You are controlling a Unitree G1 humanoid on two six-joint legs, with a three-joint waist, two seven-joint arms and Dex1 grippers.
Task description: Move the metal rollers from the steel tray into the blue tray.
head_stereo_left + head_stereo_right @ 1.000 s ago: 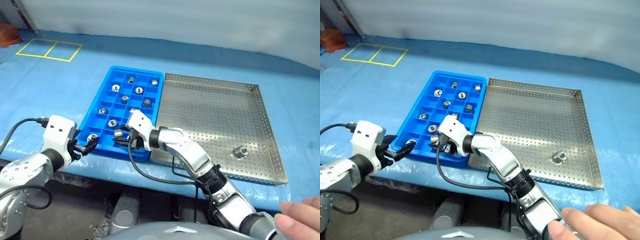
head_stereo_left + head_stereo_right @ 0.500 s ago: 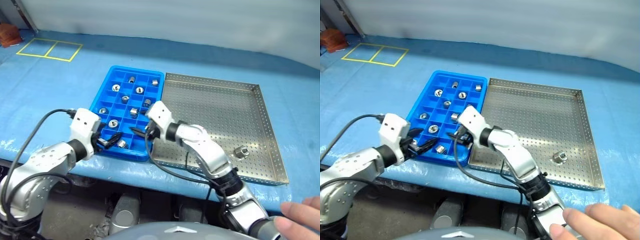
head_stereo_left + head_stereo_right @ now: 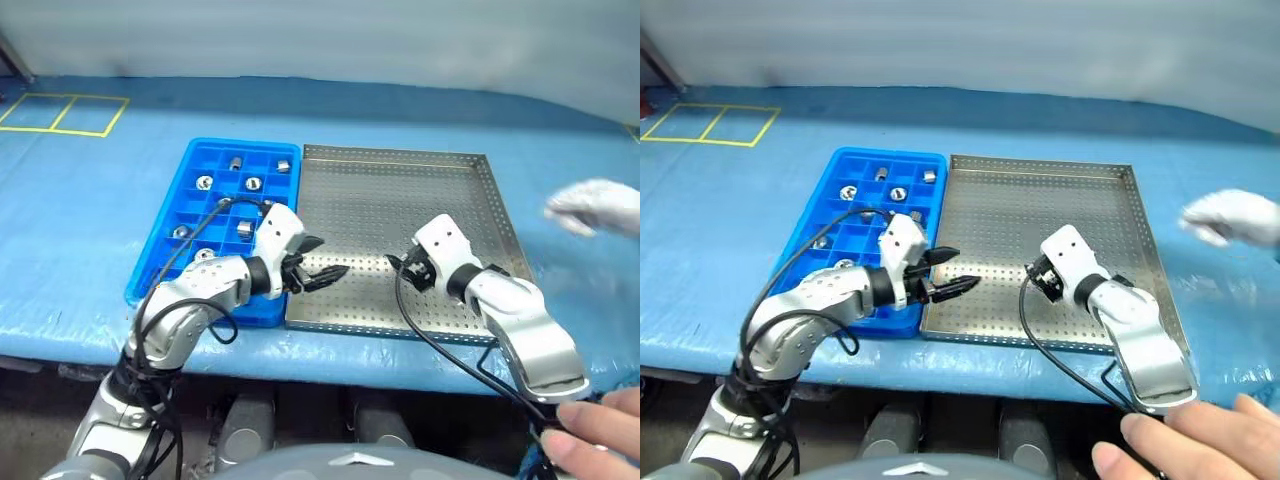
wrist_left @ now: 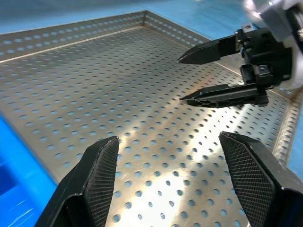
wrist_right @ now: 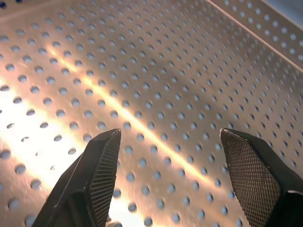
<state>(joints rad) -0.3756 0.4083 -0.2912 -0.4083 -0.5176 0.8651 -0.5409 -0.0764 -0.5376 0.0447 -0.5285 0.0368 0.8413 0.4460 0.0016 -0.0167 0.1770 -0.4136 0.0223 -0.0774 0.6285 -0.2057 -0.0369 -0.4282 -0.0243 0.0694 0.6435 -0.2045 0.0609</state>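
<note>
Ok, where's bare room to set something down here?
The steel tray is bare across its far half, between its far rim and the two hands. The blue mat left of the blue tray is bare too. It is crowded along the steel tray's near strip, where the left hand and right hand face each other, and in the blue tray, which holds metal rollers.

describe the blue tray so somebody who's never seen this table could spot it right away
Start at the big perforated steel tray in the middle of the blue-covered table. The blue tray lies right against that tray's side, on the robot's left. Unlike its silver neighbour, it is bright blue plastic, narrower, and split into small square compartments, several holding metal rollers.
</note>
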